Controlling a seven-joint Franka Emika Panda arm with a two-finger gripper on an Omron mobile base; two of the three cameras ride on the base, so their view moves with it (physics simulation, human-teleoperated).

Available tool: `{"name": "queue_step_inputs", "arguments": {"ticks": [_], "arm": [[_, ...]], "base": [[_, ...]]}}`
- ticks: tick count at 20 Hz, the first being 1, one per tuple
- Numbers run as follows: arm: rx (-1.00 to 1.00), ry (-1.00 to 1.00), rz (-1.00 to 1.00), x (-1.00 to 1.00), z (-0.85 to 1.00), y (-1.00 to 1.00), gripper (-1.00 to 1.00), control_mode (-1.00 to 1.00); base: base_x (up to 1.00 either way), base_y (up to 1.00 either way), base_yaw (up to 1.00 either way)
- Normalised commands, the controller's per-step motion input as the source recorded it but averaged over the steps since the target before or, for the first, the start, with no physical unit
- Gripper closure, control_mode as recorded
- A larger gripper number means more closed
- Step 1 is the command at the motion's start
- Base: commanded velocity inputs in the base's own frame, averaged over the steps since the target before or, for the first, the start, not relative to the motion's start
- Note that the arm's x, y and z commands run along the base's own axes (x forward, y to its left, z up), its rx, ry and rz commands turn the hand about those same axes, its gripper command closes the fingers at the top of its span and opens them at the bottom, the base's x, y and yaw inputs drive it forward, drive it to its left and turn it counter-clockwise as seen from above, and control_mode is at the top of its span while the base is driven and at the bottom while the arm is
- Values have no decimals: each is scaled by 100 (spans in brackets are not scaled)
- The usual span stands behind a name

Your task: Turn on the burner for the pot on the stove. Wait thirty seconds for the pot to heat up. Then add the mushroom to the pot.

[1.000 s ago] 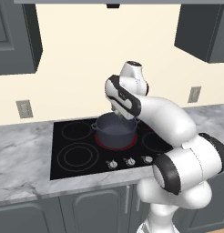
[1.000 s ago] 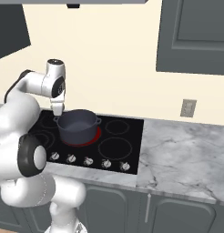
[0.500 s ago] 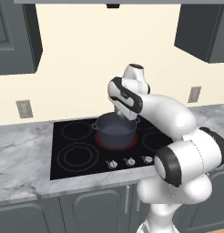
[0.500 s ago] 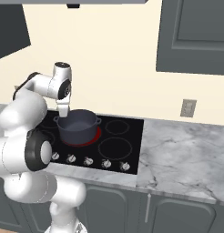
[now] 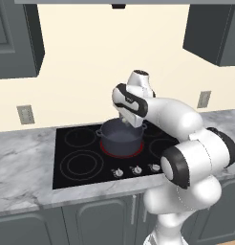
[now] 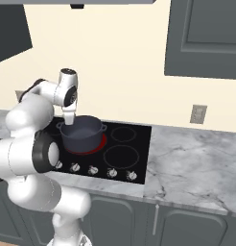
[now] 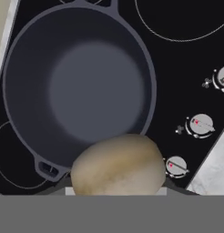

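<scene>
Mushroom (image 7: 118,164) sits pinched in the partly closed gripper (image 6: 68,124), tan cap up close in the hand view, hanging over the near rim of the pot (image 7: 77,86). Pot interior bare, sitting on the red-glowing burner (image 5: 120,152) of the stove (image 5: 81,158), knobs (image 7: 201,124) alongside.

White arm arched forward, claw (image 6: 66,123) downward, jaws clamped on a load.

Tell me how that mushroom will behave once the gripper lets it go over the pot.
The mushroom has a rounded cap, so it will probably roll a little after landing. It looks small beside the pot, so likely light and unlikely to shift it. The pot's walls look tall enough to keep it inside.
</scene>
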Motion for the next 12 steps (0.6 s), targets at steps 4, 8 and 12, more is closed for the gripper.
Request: {"name": "queue_step_inputs", "arguments": {"ticks": [4, 8, 12], "arm": [[0, 0, 0, 0, -19, -8, 100, -100], [0, 1, 0, 0, -9, -17, 100, -100], [0, 2, 0, 0, -17, -17, 100, -100]], "base": [[0, 0, 0], [0, 0, 0], [0, 0, 0]]}}
